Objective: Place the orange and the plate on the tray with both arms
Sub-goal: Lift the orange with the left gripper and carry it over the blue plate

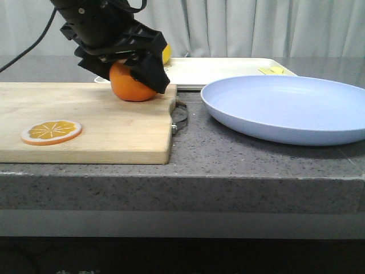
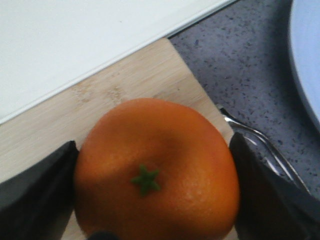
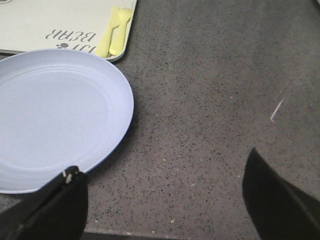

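Presently the left gripper has its fingers pinching the orange at the cutting board's far right corner, seemingly ready to lift it; the right gripper, fingers spread, hovers beside the plate.

- Even, soft, fairly bright light from overhead.
- A faint shadow lies under the plate toward 6 o'clock.
- The orange and finger pads look soft, slightly blurred.
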